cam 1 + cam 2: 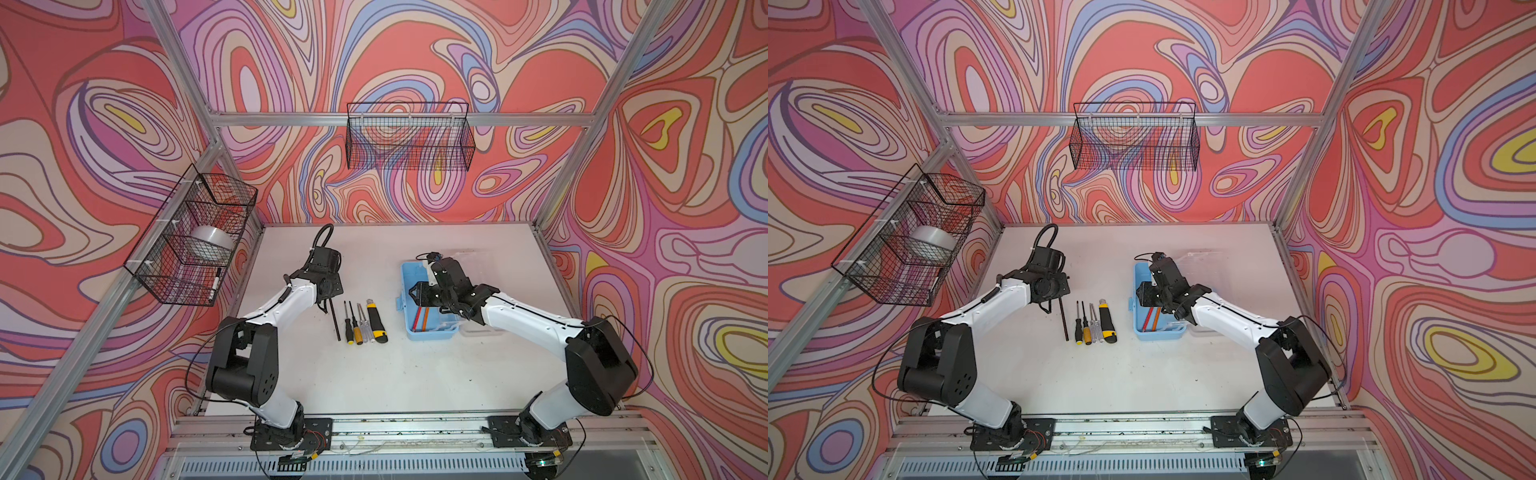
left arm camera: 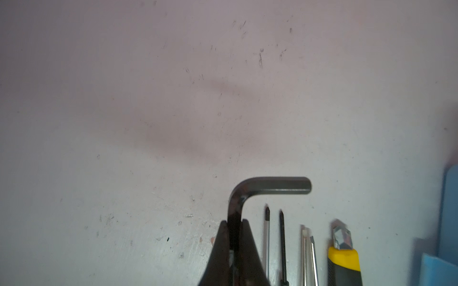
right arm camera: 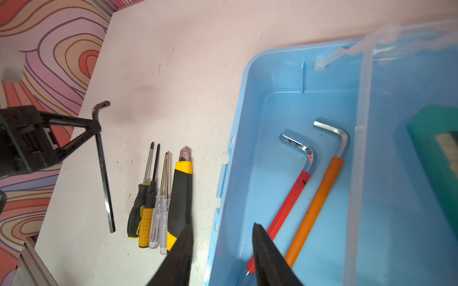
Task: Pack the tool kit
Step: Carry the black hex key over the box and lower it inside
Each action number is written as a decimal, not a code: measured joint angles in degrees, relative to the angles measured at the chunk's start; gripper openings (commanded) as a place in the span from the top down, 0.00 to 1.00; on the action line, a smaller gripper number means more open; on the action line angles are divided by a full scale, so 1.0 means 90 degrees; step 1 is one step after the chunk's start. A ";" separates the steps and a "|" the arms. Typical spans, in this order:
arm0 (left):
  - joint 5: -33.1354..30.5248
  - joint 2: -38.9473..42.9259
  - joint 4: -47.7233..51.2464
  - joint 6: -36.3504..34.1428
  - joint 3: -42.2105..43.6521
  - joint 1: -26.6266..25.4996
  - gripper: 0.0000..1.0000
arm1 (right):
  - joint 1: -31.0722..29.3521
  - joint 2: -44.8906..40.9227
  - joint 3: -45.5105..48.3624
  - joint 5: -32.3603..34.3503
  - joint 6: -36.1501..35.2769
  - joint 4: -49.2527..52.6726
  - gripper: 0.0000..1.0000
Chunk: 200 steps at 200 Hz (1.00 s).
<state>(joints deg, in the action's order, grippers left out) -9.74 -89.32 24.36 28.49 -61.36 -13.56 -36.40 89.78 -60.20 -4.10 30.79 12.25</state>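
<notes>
Box (image 1: 432, 335): sat toward table's right edge from key.
Key (image 2: 272, 185): pinched by left gripper (image 2: 234, 224), shaft front-to-back.
Right gripper (image 3: 222, 226): spread, over box.

Robot lab test cell: aluminium extrusion frame (image 1: 399, 119), swirl-print backdrop panels (image 1: 415, 50) all round, scuffed white desk (image 1: 395, 374), black wire baskets (image 1: 409, 137) zip-tied to the frame, two arms (image 1: 282, 299) bolted to front rail (image 1: 415, 428).

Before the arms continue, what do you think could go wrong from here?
The left gripper pinches the black hex key near its bend; the long shank may swivel and knock the screwdrivers beside it. The right gripper hangs open over the light-blue box, possibly blocking the left arm's drop.
</notes>
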 measured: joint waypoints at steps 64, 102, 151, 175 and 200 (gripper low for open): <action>0.0753 0.0690 0.0100 0.0342 -0.0308 -0.0748 1.00 | 0.0155 -0.0413 0.0158 0.0097 0.0090 -0.0005 0.58; 0.1222 0.0610 -0.0034 0.0709 -0.0855 -0.1596 1.00 | 0.0386 -0.1144 0.0342 0.0255 0.0124 0.0015 0.58; 0.1868 -0.0216 -0.0648 0.1273 -0.1576 -0.2171 1.00 | 0.0561 -0.1761 0.0486 0.0486 0.0112 0.0151 0.58; 0.1872 -0.0848 -0.0692 0.1331 -0.2062 -0.2431 1.00 | 0.0607 -0.1887 0.0554 0.0544 0.0107 0.0228 0.58; 0.1897 -0.1338 -0.0758 0.1343 -0.2429 -0.2586 1.00 | 0.0624 -0.1967 0.0573 0.0605 0.0085 0.0299 0.58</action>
<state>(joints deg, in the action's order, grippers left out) 7.33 -101.36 17.54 40.58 -83.22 -36.84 -30.79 72.07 -55.05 1.34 31.55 14.94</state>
